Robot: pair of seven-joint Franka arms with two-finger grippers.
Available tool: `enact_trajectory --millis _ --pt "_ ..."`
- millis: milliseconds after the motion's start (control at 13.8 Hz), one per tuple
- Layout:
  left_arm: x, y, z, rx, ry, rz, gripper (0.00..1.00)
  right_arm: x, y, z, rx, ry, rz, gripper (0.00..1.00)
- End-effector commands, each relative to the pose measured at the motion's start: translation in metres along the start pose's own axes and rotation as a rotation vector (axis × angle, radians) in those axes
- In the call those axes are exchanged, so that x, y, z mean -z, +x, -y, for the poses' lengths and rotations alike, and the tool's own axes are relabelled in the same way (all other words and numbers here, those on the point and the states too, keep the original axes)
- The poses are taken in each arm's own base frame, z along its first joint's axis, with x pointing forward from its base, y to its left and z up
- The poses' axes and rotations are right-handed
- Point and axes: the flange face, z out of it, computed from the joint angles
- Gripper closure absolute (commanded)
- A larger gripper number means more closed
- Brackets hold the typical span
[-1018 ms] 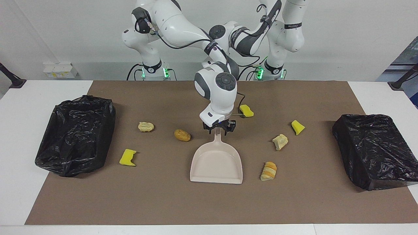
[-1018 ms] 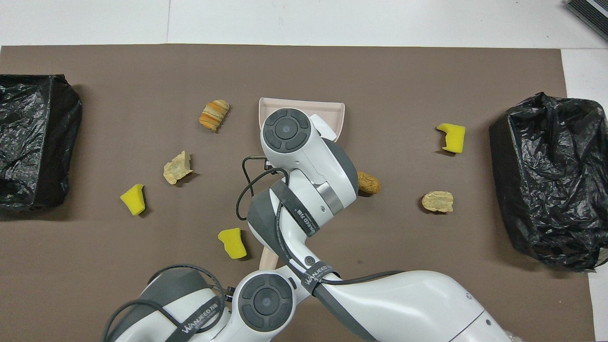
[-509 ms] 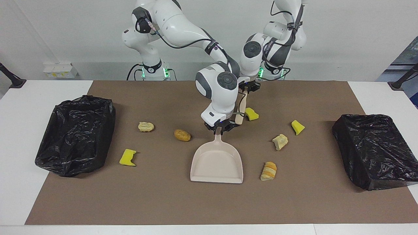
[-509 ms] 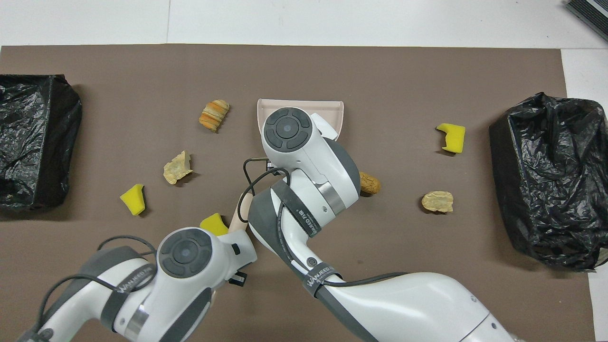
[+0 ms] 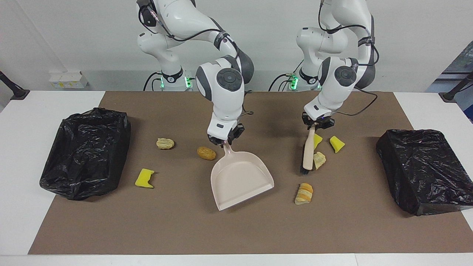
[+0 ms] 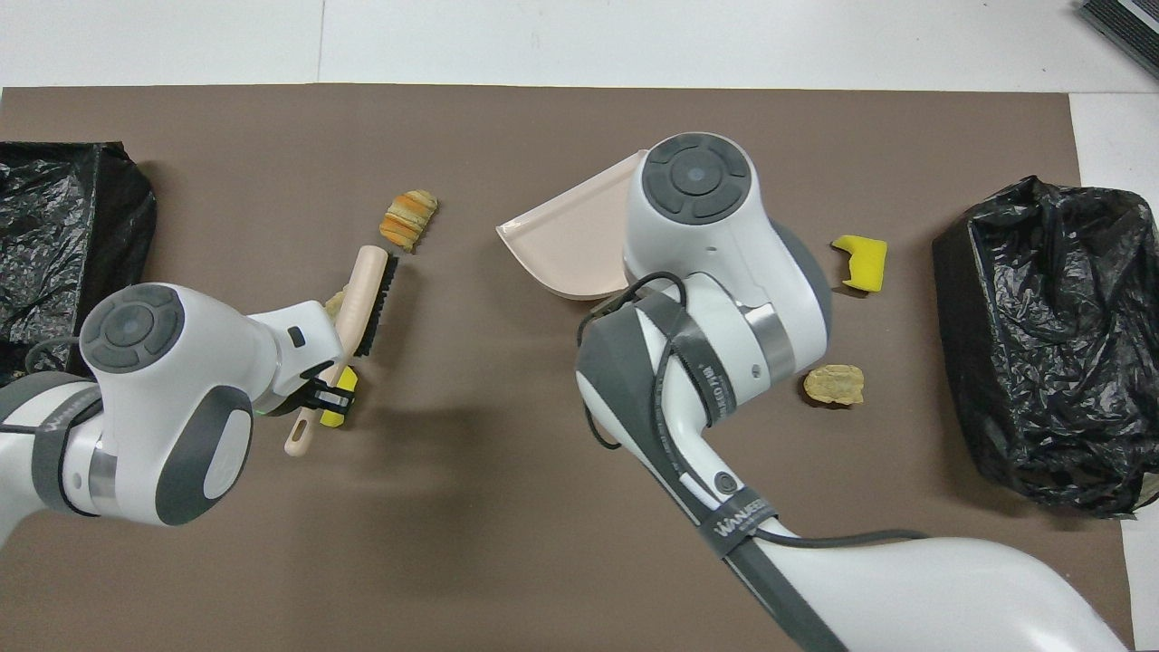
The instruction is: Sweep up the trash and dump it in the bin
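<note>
Pinching brush [image 5: 307, 152] and dustpan [image 5: 240, 179], both jaws work among scraps [image 5: 304, 193].

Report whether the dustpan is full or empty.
Empty. The facing view shows the dustpan with a bare pink inside; the scraps lie on the mat around it.

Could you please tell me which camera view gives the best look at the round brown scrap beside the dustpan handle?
The facing view: the brown scrap lies in full sight beside the dustpan handle. In the overhead view the right arm covers it entirely.
</note>
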Motion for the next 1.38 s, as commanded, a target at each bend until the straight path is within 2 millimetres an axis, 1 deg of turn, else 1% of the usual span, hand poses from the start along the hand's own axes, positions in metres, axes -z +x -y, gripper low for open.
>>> enact_trajectory --millis 0,145,218,291,364,436,509,582,655,727,800,873,1018,1091,1164,1236,1309 --pt "0.028 0.046 0.002 -0.007 0.024 -0.042 1.00 -0.001 -0.024 -0.037 0.207 0.006 0.043 1.00" --pt "0.039 0.073 0.005 -0.005 0.031 -0.078 1.00 -0.002 -0.027 -0.045 0.345 -0.023 0.064 1.00" --pt "0.044 0.079 0.019 0.016 0.031 -0.076 1.00 -0.003 -0.030 -0.047 0.405 -0.064 0.088 1.00" --pt "0.044 0.074 0.034 0.048 0.025 -0.035 1.00 -0.005 -0.036 -0.048 0.458 -0.099 0.117 1.00" --pt "0.042 0.066 0.046 0.070 0.027 0.005 1.00 -0.008 -0.043 -0.045 0.505 -0.121 0.140 1.00" --pt "0.046 0.055 0.070 0.110 0.031 0.027 1.00 -0.010 -0.049 -0.043 0.558 -0.149 0.166 1.00" --pt "0.054 0.040 0.086 0.144 0.026 0.039 1.00 -0.010 -0.054 -0.044 0.624 -0.178 0.194 1.00" --pt "0.060 0.023 0.099 0.185 0.020 0.039 1.00 -0.011 -0.056 -0.044 0.682 -0.187 0.210 1.00" --pt "0.062 0.001 0.118 0.247 0.013 0.041 1.00 -0.011 -0.056 -0.044 0.738 -0.186 0.215 1.00" --pt "0.060 -0.016 0.128 0.304 0.007 0.049 1.00 -0.011 -0.056 -0.045 0.795 -0.187 0.220 1.00" --pt "0.053 -0.033 0.137 0.365 0.005 0.064 1.00 -0.013 -0.056 -0.045 0.835 -0.184 0.226 1.00" --pt "0.046 -0.050 0.140 0.427 0.021 0.077 1.00 -0.014 -0.057 -0.045 0.848 -0.180 0.228 1.00" --pt "0.035 -0.071 0.134 0.565 0.057 0.100 1.00 -0.022 -0.054 -0.041 0.867 -0.177 0.235 1.00" --pt "0.032 -0.076 0.129 0.664 0.062 0.108 1.00 -0.025 -0.049 -0.027 0.895 -0.184 0.227 1.00" --pt "0.025 -0.081 0.121 0.761 0.070 0.122 1.00 -0.030 -0.046 -0.023 0.903 -0.186 0.224 1.00" --pt "0.012 -0.083 0.107 0.795 0.080 0.143 1.00 -0.030 -0.043 -0.022 0.905 -0.187 0.216 1.00" --pt "0.006 -0.081 0.089 0.814 0.091 0.147 1.00 -0.031 -0.043 -0.020 0.908 -0.189 0.214 1.00"
